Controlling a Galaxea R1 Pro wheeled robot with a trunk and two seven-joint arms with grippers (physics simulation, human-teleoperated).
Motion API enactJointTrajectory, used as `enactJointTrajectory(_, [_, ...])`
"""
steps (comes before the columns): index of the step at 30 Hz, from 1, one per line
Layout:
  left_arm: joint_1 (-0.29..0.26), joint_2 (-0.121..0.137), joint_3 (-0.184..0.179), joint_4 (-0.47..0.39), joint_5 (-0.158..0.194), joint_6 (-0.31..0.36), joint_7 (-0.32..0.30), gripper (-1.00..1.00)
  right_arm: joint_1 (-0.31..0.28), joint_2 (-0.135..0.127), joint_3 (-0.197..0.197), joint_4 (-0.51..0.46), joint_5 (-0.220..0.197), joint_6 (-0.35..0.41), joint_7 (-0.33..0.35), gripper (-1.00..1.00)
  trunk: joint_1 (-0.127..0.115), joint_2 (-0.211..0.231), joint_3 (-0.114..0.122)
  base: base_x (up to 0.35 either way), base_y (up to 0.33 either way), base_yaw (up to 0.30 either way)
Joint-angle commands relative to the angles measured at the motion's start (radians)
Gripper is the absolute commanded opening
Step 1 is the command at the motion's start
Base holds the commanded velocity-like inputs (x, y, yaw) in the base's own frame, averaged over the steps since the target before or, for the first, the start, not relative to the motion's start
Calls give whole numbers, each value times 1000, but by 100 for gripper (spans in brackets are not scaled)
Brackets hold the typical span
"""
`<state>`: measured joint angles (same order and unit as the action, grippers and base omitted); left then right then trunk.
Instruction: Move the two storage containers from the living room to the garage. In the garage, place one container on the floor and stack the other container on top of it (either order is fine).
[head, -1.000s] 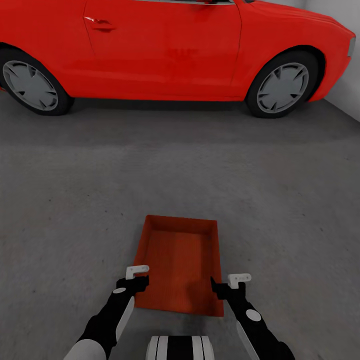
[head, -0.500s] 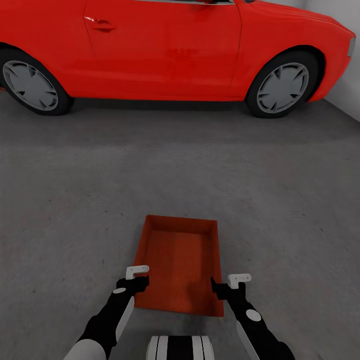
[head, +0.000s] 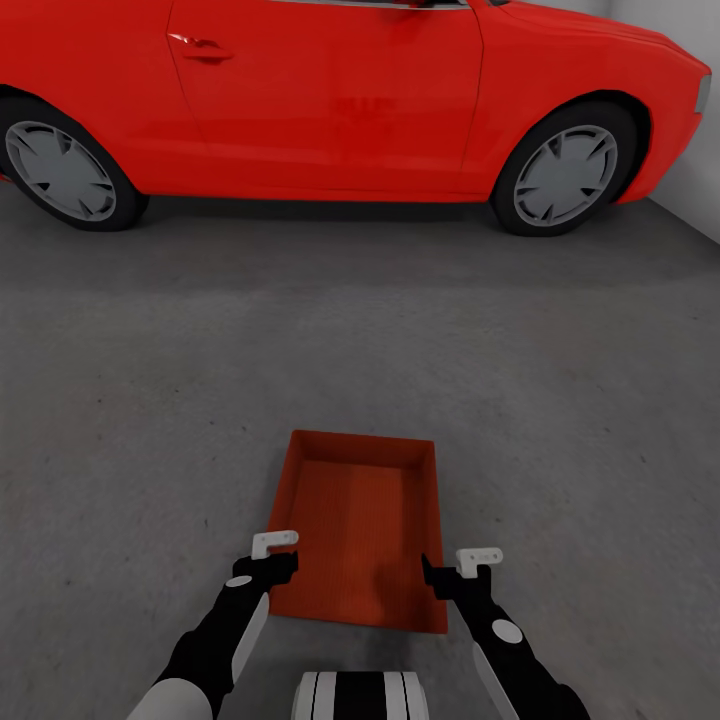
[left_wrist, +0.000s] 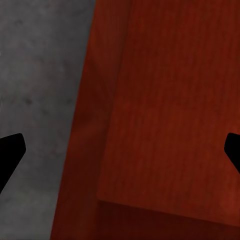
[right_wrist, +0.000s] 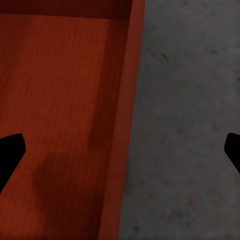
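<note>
One orange-red container (head: 358, 528) sits flat on the grey concrete floor (head: 560, 400) of the garage, open top up, just in front of my base, well apart from the red car (head: 330, 95) across the far side. Nothing inside it, and I see only this one box here.

My left gripper (head: 268, 556) hangs over the box's left long wall near its near corner, and my right gripper (head: 452, 566) over the right long wall. In the left wrist view the wall runs between the two dark fingertips (left_wrist: 10, 155), spread wide, nothing pinched. Same on the right wrist view: wall and floor between wide-apart fingertips (right_wrist: 10, 155), no hold on anything.

My read: this box is placed, release is done. To finish the step well, lift both arms straight up so no finger drags a wall and skews the box, then back the base away square. Keep the box where it is, with room around it, since the second one has to stack on top.

Versus the earlier head frames: no change. Box, arms and camera are all in the same spots.
</note>
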<state>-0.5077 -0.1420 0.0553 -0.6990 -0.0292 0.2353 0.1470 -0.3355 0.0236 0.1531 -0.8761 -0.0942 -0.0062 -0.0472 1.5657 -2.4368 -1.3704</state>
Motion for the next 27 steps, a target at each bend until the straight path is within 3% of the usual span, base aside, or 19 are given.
enactJointTrajectory(1, [0, -1, 3, -2, -3, 6, 0, 100, 0, -1, 3, 0, -10, -2, -5, 100, 0, 0, -1, 0, 0, 0])
enactJointTrajectory(27, [0, -1, 3, 0, -3, 6, 0, 100, 0, -1, 3, 0, -10, -3, -5, 100, 0, 0, -1, 0, 0, 0])
